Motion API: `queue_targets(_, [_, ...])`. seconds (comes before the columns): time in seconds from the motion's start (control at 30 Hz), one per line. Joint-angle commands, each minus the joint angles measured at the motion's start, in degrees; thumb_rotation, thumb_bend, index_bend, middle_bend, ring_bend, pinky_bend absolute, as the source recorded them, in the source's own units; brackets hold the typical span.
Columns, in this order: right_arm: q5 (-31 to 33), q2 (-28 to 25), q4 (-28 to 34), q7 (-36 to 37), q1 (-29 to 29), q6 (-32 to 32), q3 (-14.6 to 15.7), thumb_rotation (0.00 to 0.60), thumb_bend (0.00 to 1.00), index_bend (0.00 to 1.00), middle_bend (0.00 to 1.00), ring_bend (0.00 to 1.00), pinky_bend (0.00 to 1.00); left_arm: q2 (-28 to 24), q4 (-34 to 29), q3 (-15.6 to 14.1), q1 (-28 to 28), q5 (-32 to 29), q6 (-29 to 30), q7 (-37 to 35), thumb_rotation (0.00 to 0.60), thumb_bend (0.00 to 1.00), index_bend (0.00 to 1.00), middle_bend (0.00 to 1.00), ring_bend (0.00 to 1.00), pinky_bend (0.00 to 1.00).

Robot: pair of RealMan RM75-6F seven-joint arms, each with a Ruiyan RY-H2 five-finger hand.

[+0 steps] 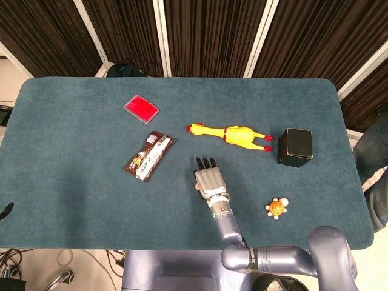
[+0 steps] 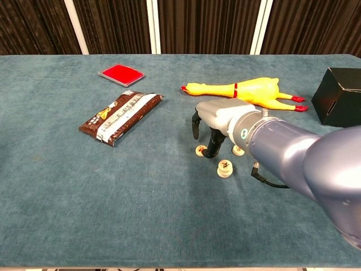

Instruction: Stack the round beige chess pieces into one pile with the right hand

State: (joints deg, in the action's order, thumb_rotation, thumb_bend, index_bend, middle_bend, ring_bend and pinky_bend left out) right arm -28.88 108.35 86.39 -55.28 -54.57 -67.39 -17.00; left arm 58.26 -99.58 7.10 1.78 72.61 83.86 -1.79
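Just right hand (image 2: 213,121), black fingers splayed, empty, above flat round chess piece (image 2: 201,150).

Right hand (image 1: 210,180): pale grey metallic back plate, black fingers (image 2: 195,125). Wrist (image 1: 220,209) a grey cylinder with a small green dot and dark marking. Forearm (image 2: 293,157) smooth, rounded, blue-grey shell, glossy; thin black cable (image 2: 265,180) looped under it. Shoulder link bulky, same blue-grey
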Motion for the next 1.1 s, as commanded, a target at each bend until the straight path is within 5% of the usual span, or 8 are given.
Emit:
queue_targets(0.03, [0.1,0.0,-0.1,0.3,0.1,0.0,0.2,0.600,0.40,0.42,0.00,0.00,0.00,0.0,0.0,0.0,0.0,0.0,0.0,0.0,0.600,0.19,0.12,0.00,0.00,0.08])
queue_targets(1.1, [-0.9,1.3,-2.4,3.7,0.9,0.3,1.2,0.600,0.40,0.46,0.00,0.00,0.00,0.0,0.2,0.0,0.0,-0.2,0.0,0.2,0.600,0.19,0.12,0.00,0.00,0.08])
